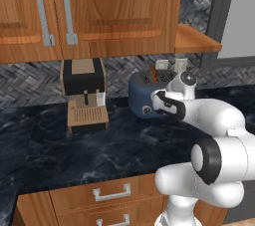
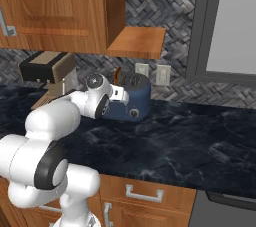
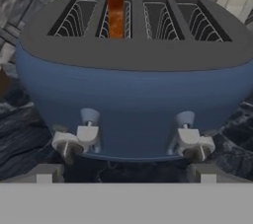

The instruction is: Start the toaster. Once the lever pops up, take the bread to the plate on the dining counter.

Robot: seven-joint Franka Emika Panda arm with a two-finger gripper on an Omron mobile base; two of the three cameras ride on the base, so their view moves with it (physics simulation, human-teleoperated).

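Now I look from left to right. The bread (image 3: 115,6) stands up in the toaster's (image 3: 133,99) second slot from the left, on the dark worktop (image 1: 74,150). I think it is light and crumbly, so I would pinch its top edge softly. My jaws are wide open, holding nothing.

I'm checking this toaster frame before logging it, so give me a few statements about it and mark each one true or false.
1. The bread stands in a slot of the toaster. True.
2. The gripper is shut on the bread. False: its jaws are open, in front of the toaster, holding nothing.
3. A coffee machine stands on the counter left of the toaster in the left base view. True.
4. All four slots hold bread. False: one slot does.
5. The toaster is red. False: it is dark blue.
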